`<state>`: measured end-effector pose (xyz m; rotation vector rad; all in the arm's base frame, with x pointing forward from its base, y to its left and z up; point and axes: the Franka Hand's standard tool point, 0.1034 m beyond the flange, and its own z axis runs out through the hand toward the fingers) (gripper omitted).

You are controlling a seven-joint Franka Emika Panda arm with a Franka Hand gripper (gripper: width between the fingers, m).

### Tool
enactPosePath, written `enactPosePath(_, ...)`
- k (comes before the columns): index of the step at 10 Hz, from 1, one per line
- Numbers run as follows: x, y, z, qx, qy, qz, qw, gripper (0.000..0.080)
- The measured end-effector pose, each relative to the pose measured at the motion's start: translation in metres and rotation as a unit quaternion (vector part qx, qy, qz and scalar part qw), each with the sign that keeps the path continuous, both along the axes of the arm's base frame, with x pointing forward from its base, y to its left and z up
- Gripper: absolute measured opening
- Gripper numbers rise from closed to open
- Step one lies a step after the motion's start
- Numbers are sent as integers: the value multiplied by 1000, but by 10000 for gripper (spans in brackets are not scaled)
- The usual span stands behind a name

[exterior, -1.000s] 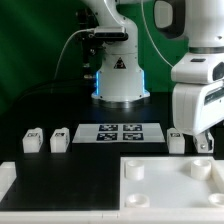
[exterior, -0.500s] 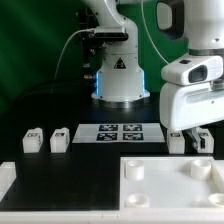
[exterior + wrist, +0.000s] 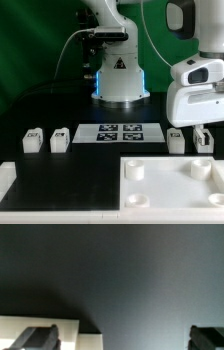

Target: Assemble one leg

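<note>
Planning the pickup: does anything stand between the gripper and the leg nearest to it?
Nothing visible does. The open gripper hangs right beside the leg at the exterior view's right, with another leg close on the left and the white panel just in front.

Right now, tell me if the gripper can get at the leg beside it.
Probably yes: the gripper hangs open close beside the leg, whose top is uncovered; the white panel lies in front, not over it.

Four legs (image 3: 33, 140) (image 3: 60, 139) (image 3: 176, 141); one white panel (image 3: 170, 196); one marker board (image 3: 120, 132), four tags.
</note>
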<state>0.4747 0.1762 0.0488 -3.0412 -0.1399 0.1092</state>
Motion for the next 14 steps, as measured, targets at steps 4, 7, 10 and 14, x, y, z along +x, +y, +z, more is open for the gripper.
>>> enactPosePath(4,-53,-4,-10,-45,222,3,974,649)
enactPosePath(7,-52,-4,-12,-56,337,3,940,649)
enactPosePath(10,-56,-2,-18,-62,367,-3,928,649)
enactPosePath(14,-77,3,-36,-67,374,1,925,649)
